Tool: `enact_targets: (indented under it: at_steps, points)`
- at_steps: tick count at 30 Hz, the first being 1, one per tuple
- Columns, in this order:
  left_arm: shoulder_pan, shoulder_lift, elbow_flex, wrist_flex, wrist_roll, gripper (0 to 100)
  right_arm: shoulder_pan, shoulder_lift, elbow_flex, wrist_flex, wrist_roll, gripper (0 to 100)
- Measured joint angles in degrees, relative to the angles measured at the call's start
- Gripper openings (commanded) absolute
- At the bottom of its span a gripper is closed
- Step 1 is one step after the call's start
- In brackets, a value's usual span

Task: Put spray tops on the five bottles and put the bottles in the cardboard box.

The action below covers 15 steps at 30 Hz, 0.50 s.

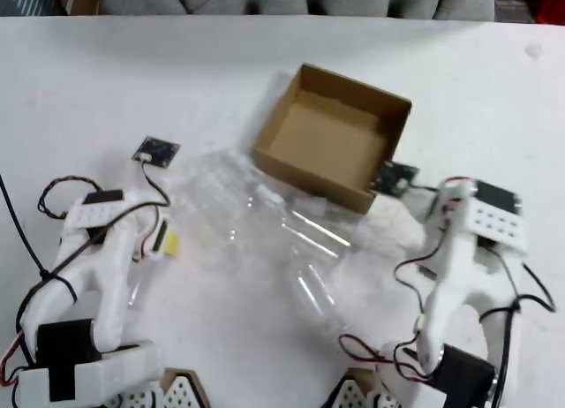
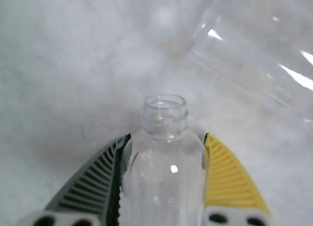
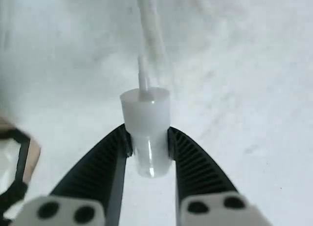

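My left gripper [image 2: 166, 138] is shut on a clear, capless bottle [image 2: 164, 172]; its open neck [image 2: 165, 113] sticks out past the grey and yellow fingers [image 2: 230, 177]. In the high view that gripper [image 1: 163, 242] sits at the left of the table. My right gripper [image 3: 147, 133] is shut on a white spray top [image 3: 145, 116], whose thin tube [image 3: 146, 35] points away over the table. The open cardboard box [image 1: 331, 139] stands at the middle back with nothing inside. Several clear bottles [image 1: 305, 236] lie on the white table in front of it.
Another clear bottle [image 2: 259, 55] lies close beyond my left gripper. The right arm [image 1: 459, 240] stands just right of the box's near corner, and a brown cardboard edge [image 3: 24, 155] shows beside it. Cables trail around both arm bases [image 1: 79, 364].
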Motion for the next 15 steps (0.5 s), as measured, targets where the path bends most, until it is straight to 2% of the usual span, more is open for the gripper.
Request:
enact_targets:
  at_steps: [5, 9, 15]
  points:
    - [0.0, 0.0, 0.0, 0.0, 0.0, 2, 9.8, 0.0, -0.4, 0.7, 17.8, 1.8]
    - [0.0, 0.0, 0.0, 0.0, 0.0, 2, 14.8, 1.0, -0.4, -3.7, 24.7, 1.8]
    - [0.0, 0.0, 0.0, 0.0, 0.0, 2, 20.5, 10.9, -0.5, -15.8, 37.5, 2.2]
